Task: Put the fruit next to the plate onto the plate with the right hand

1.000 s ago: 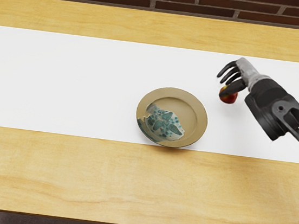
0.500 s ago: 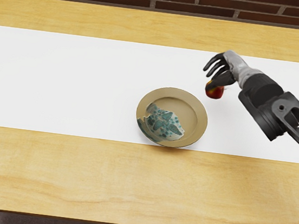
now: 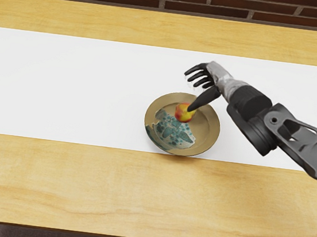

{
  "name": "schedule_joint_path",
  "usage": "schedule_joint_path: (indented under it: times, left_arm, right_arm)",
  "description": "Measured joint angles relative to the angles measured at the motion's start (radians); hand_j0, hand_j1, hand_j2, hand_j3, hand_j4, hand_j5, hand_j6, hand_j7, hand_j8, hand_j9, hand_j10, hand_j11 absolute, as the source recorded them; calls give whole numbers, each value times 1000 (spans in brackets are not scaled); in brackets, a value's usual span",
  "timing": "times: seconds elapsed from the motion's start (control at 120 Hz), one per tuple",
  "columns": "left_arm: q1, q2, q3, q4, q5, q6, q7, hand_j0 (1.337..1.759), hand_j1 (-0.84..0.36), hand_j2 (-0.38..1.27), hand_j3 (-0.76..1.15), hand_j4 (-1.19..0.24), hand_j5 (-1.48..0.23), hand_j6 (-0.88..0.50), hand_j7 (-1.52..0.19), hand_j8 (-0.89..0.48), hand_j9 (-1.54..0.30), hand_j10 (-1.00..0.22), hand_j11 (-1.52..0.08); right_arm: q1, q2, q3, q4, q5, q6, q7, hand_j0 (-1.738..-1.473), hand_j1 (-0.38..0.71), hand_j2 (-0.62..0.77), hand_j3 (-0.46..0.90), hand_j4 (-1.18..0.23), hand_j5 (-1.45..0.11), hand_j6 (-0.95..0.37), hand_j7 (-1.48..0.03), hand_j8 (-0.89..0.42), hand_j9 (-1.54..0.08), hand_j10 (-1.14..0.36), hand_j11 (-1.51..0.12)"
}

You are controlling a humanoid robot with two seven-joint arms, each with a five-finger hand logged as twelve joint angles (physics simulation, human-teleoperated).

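Head view: my right hand (image 3: 205, 82) hangs over the far-right rim of the plate (image 3: 213, 127), arm coming in from the right. Fingers (image 3: 194, 72) are spread and grip nothing, with only the thumb (image 3: 199, 100) pointing down, its tip at the fruit (image 3: 182, 113). Fruit sits on the plate, upper middle, just beside the teal pattern (image 3: 172, 129); plate is on the white runner (image 3: 64, 84).

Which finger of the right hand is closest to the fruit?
The lone finger pointing down-left at the apple on the plate; the other fingers fan out higher, beyond the plate's rim.
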Motion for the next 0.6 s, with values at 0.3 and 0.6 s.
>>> schedule_joint_path:
  times: [0.3,0.6]
  left_arm:
    - [0,0,0,0,0,0,0,1658,337,2,0,-10,-13,-10,-13,-10,-13,-10,-13]
    - [0,0,0,0,0,0,0,1658,337,2,0,-10,-13,-10,-13,-10,-13,-10,-13]
  right_arm:
    - [-141,-66,380,-2,318,500,0,-1658,-253,48,0,-101,-133,-102,-132,-101,-133,-65,-132]
    - [-455,-81,863,-137,820,876,0,-1658,-327,11,0,-23,-31,-23,-30,-23,-31,-15,-30]
